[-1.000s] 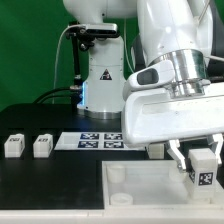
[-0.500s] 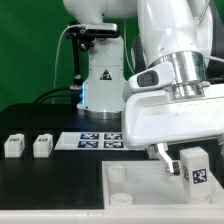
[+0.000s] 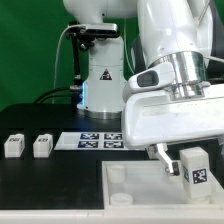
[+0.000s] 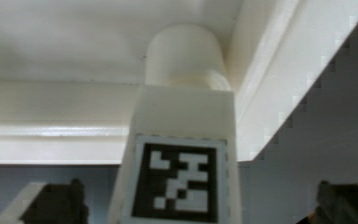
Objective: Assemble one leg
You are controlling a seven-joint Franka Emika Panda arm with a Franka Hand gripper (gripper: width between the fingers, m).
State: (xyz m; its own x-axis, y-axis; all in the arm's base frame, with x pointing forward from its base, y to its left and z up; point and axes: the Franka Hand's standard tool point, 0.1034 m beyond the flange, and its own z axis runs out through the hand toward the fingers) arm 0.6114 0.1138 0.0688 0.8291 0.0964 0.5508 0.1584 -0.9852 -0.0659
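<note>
A white leg (image 3: 197, 172) with a marker tag on its face stands upright at the near right corner of the large white top (image 3: 140, 190). My gripper (image 3: 190, 158) is open around it, and one finger (image 3: 159, 154) stands clear of the leg on the exterior view's left. The wrist view shows the leg (image 4: 179, 120) reaching down to the top's corner (image 4: 60, 105), with my gripper (image 4: 202, 205) astride it and a dark finger (image 4: 51, 203) apart from each side. I cannot tell how deep the leg sits in the socket.
Two more white legs (image 3: 13, 146) (image 3: 42, 146) lie on the black table at the exterior view's left. The marker board (image 3: 90, 140) lies behind the top. Round sockets (image 3: 118, 173) show on the top's near left side. The robot base stands at the back.
One second ago the fingers were shut on the leg. They have since opened, and the leg now stands free, a little further to the exterior view's left.
</note>
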